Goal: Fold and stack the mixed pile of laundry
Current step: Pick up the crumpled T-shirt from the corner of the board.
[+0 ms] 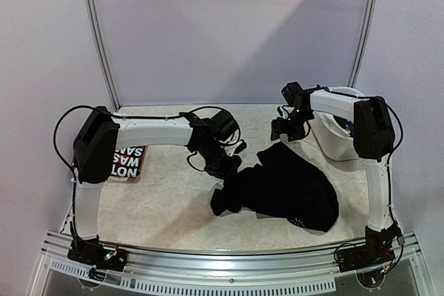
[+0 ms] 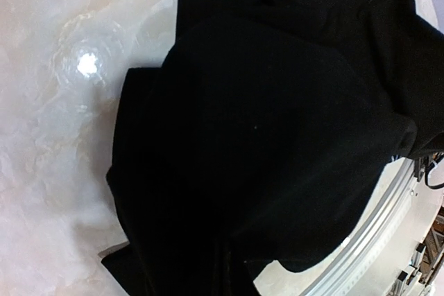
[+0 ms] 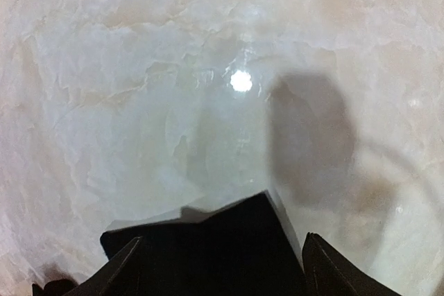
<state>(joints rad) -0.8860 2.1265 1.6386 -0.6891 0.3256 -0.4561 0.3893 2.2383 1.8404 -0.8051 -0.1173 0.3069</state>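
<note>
A black garment (image 1: 284, 188) lies crumpled right of the table's middle. My left gripper (image 1: 223, 163) sits at its upper-left edge. In the left wrist view the black garment (image 2: 277, 136) fills much of the frame and its folds run together at the bottom, where the fingers are hidden in the cloth; the gripper is shut on it. My right gripper (image 1: 284, 129) hovers over the garment's far tip. It stands open, and a corner of the black garment (image 3: 208, 240) lies between its fingertips (image 3: 132, 258). A red-black plaid garment with white lettering (image 1: 128, 163) lies flat at the left, partly under the left arm.
A white basket (image 1: 338, 140) stands at the right rear, beside the right arm. The metal rail of the table's near edge (image 2: 388, 233) runs close to the black garment's hem. Pale marbled tabletop (image 3: 173, 88) stretches beyond the right gripper.
</note>
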